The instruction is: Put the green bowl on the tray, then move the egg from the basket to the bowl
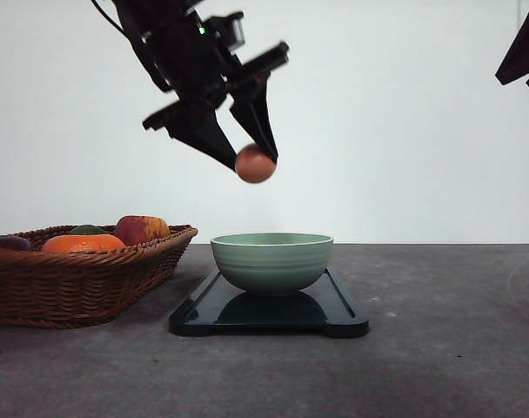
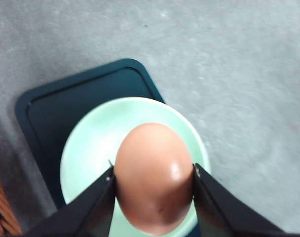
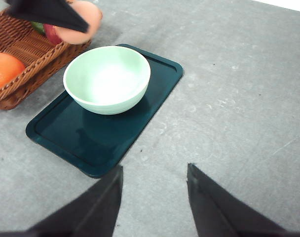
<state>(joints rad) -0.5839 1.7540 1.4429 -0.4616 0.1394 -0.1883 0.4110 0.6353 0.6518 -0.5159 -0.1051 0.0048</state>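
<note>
Where the table (image 1: 456, 348) begins at my far left sits the basket (image 1: 73, 283), brown wicker with a braided rim, holding an orange fruit (image 1: 83, 243), a red-yellow apple (image 1: 141, 229), something green (image 1: 87, 230) partly hidden behind the orange, and a dark item (image 1: 8, 242) at the left edge that I cannot identify. Next, just beside the basket but not touching it, lies the tray (image 1: 334, 318), dark and rectangular with rounded corners. On the tray stands the green bowl (image 1: 272, 261), upright, set near the tray's middle, its inside bare in the right wrist view. Above the bowl, well clear of its rim, hangs my left gripper (image 1: 255, 161), its two black fingers (image 2: 93, 205) closed against the sides of the egg (image 1: 255, 164), which is pale pinkish-brown and smooth. From the left wrist camera the egg sits over the bowl's inside, with nothing between egg and bowl. To the right, the grey table is bare past the tray. Last, my right gripper (image 3: 155, 197) hovers over the table beyond the tray's near corner, fingers spread apart and holding nothing.
</note>
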